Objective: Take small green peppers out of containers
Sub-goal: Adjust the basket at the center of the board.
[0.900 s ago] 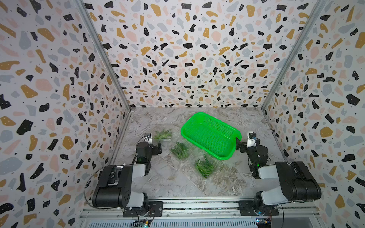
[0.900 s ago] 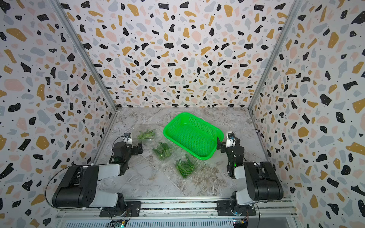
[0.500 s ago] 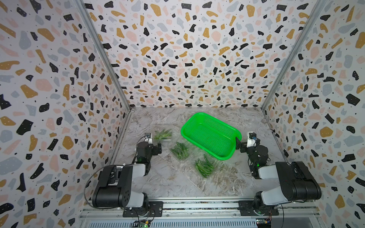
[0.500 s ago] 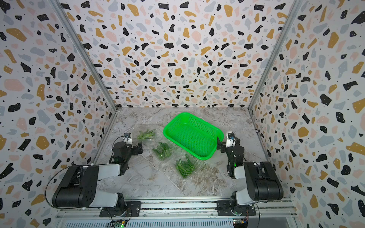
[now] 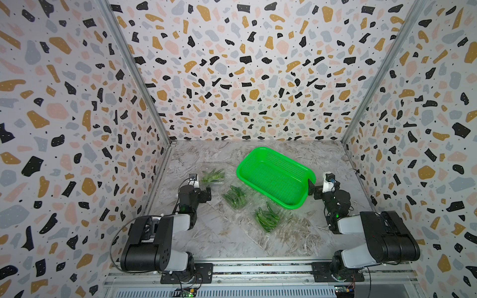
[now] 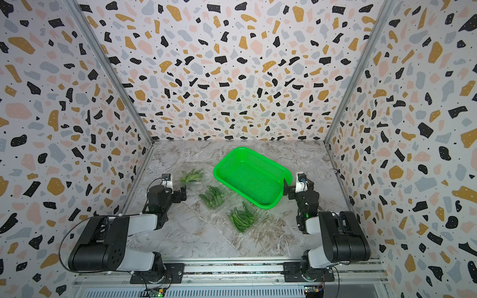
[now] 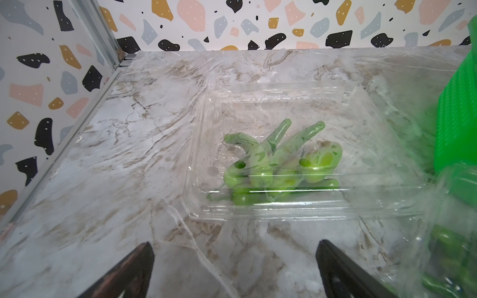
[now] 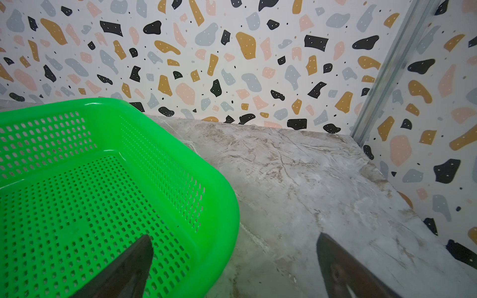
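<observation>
Peppers [image 5: 236,197] lie inside three containers [image 7: 284,103] in a diagonal row on the table [image 5: 227,240], far left to near centre, left of the basket [image 5: 273,157]. Their lids look shut, though glare blurs them. The left gripper [image 7: 233,260] hangs empty, fingers spread wide, just near of the far-left container. The right gripper [image 8: 233,247], also spread and empty, hovers at the basket's right corner.

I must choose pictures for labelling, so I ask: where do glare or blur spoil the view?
Left wrist view: glare on the clear container makes its small green peppers look pale, and the neighbouring container is blurred. Right wrist view: the green basket is sharp and evenly lit. Both top views: even light, no strong glare, but the peppers are small.
</observation>
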You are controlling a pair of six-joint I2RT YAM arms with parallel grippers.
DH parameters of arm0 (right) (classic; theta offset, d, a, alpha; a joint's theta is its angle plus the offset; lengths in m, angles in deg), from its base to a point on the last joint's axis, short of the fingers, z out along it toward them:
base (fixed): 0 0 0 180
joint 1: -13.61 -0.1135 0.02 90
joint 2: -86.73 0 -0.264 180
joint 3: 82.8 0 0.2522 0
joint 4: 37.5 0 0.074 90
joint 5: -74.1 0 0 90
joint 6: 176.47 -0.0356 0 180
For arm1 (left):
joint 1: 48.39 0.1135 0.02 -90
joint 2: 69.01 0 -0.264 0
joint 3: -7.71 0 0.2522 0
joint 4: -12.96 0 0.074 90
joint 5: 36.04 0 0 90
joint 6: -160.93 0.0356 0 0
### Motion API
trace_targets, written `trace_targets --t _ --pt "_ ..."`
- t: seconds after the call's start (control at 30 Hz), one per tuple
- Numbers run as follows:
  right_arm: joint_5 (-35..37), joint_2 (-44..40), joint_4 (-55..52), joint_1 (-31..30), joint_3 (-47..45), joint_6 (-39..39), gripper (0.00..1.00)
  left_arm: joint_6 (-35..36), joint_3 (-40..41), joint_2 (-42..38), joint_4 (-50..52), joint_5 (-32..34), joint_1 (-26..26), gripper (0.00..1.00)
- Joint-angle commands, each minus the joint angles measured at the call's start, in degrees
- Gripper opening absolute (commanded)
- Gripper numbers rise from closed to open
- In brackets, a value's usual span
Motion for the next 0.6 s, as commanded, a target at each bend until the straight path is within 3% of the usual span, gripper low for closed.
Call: trace_targets --t 0.0,0.13,0.23,0.3,0.43,0.57 --pt "0.2 0.4 -2.9 0.0 0.1 1.2 1.0 0.3 -0.5 -0.1 -3.4 -0.2 0.2 0.99" --pt "4.3 0.2 -4.1 -0.7 0.5 0.5 1.0 0.2 -0.8 -0.6 -1.7 -0.1 0.3 0.99" --pt "6.2 -0.5 -5.4 -1.2 1.1 0.1 1.0 -1.7 -1.7 -1.6 -0.3 4.2 0.4 0.99" --pt "11.9 -2.1 -11.7 -1.9 4.4 -1.2 1.0 -3.6 -6.7 -3.7 10.8 8.9 0.4 0.99" --pt "26.4 0.5 -55.4 -1.0 25.8 -17.8 1.0 -7.5 -22.2 -5.2 37.0 11.8 0.3 0.99" --pt "24.9 7.4 -77.9 -2.1 39.4 -26.1 1.0 -14.1 -36.2 -2.9 57.7 7.8 0.3 0.99"
